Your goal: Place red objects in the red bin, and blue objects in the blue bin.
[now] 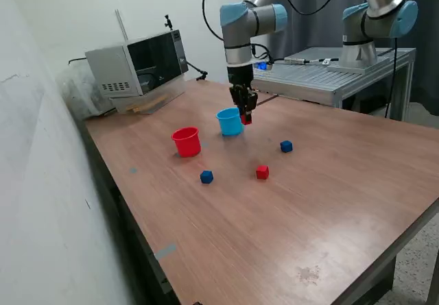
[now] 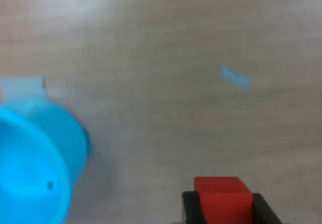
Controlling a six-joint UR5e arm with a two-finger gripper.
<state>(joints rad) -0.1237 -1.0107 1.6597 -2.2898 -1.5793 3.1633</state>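
My gripper [image 1: 245, 115] is shut on a small red cube [image 1: 247, 120] and holds it above the table, right beside the light blue cup [image 1: 230, 122] on the exterior view's right. In the wrist view the red cube [image 2: 222, 194] sits between the two black fingers [image 2: 190, 206], with the blue cup [image 2: 35, 158] to one side. The red cup [image 1: 186, 142] stands upright to the exterior view's left of the blue cup. A second red cube [image 1: 262, 173] and two dark blue cubes [image 1: 206, 177] [image 1: 286, 147] lie on the wooden table [image 1: 329, 202].
A microwave-like box [image 1: 137, 64] stands at the table's back, on the exterior view's left. A metal bench [image 1: 329, 75] with a second arm's base [image 1: 374, 24] is behind the table. A white wall [image 1: 41, 181] runs along the exterior view's left.
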